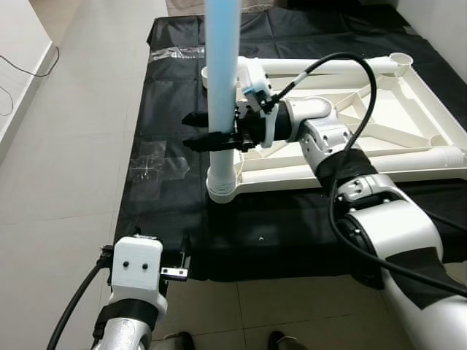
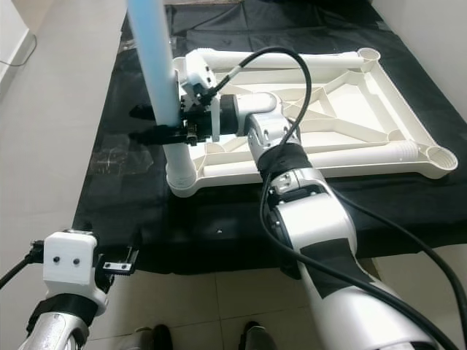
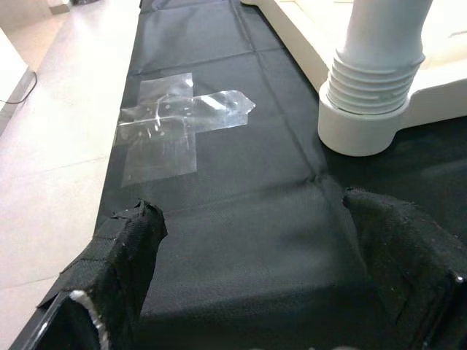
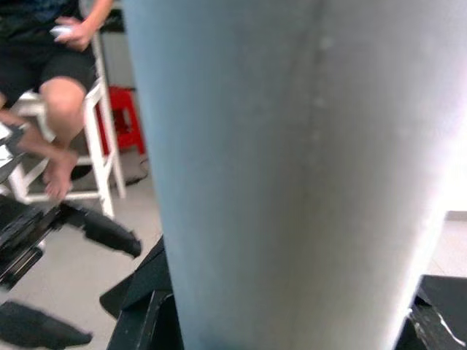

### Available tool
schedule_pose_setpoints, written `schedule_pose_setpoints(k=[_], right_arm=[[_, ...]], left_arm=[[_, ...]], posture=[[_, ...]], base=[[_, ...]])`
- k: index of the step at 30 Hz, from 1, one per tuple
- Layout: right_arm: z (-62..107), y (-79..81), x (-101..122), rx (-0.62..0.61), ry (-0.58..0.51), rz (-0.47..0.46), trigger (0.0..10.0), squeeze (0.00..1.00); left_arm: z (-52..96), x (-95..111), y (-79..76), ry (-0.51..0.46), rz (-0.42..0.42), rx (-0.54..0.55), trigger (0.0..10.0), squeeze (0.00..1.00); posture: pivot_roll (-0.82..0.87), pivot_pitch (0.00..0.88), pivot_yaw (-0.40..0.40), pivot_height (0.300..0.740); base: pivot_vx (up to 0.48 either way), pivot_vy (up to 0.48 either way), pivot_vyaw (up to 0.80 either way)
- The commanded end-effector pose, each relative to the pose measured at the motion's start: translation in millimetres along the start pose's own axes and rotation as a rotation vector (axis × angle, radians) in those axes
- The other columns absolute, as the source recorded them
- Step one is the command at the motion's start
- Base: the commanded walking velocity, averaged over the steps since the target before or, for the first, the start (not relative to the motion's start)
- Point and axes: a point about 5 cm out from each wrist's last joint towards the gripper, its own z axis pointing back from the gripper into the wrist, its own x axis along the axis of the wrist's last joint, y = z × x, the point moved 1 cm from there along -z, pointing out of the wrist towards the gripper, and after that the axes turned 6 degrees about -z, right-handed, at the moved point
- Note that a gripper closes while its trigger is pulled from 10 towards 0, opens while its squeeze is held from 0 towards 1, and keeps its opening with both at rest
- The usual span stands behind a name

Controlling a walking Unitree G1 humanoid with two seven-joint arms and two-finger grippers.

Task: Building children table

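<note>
A white table top (image 1: 408, 157) lies upside down on a black mat (image 1: 277, 233). A pale blue-white table leg (image 1: 221, 65) stands upright in the near left corner socket (image 1: 221, 186). My right gripper (image 1: 195, 130) reaches across the frame and is shut on the table leg a little above the socket, one black finger on each side. The leg (image 4: 292, 175) looms very close in the right wrist view. My left gripper (image 3: 255, 277) hovers low over the mat's near left edge, open and holding nothing, short of the leg's ribbed collar (image 3: 376, 80).
Clear tape (image 3: 175, 124) is stuck on the mat left of the socket. Pale tiled floor surrounds the mat, with a thin cable (image 1: 22, 69) at the far left. A person (image 4: 58, 87) sits on a white chair beside a red stool (image 4: 128, 117).
</note>
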Motion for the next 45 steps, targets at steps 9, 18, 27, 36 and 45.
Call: schedule_pose_setpoints(k=[9, 18, 27, 36, 45], right_arm=[[-24.4, 12.5, -46.3, 0.066, 0.114, -0.169, 10.0, 0.00], [-31.7, 9.8, -43.3, 0.025, -0.035, -0.290, 10.0, 0.00], [-37.7, 22.8, -48.1, 0.189, -0.040, -0.297, 10.0, 0.00], [-48.9, 27.5, -51.3, 0.230, 0.032, -0.224, 10.0, 0.00], [-61.3, 32.9, -52.1, 0.299, 0.159, -0.137, 10.0, 0.00]], left_arm=[[4.0, -4.8, -1.3, 0.028, -0.017, 0.008, 10.0, 0.00], [3.3, -4.6, -0.6, 0.030, -0.020, 0.014, 10.0, 0.00], [2.4, -2.4, -0.4, 0.025, -0.024, 0.017, 10.0, 0.00], [4.2, 1.6, 0.0, 0.017, -0.037, 0.015, 10.0, 0.00], [9.9, 0.7, -1.8, 0.028, -0.040, 0.003, 10.0, 0.00]], posture=[[0.03, 0.272, -0.035, 0.740], [0.03, 0.271, -0.038, 0.740], [0.05, 0.276, -0.040, 0.740], [0.07, 0.300, -0.046, 0.740], [0.06, 0.319, -0.046, 0.740]], base=[[0.000, 0.000, 0.00], [0.000, 0.000, 0.00], [0.000, 0.000, 0.00], [0.000, 0.000, 0.00], [0.000, 0.000, 0.00]])
